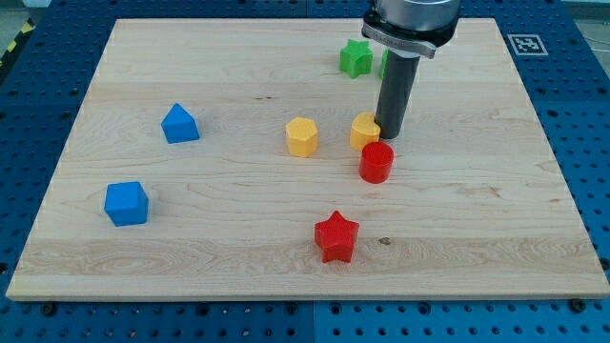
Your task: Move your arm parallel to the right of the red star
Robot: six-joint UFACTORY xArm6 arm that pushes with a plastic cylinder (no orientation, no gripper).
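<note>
The red star [335, 236] lies low on the wooden board [477, 219], a little right of centre. My tip [391, 134] rests on the board well above it and to its right. The tip sits just right of a yellow heart-shaped block [364, 130] and just above a red cylinder [376, 162]. It looks close to touching both, but I cannot tell contact.
A yellow hexagonal block [301, 136] sits left of the yellow heart. A green star [355, 58] lies near the view's top, with another green block partly hidden behind the rod. A blue house-shaped block [179, 124] and a blue cube [126, 203] lie at the left.
</note>
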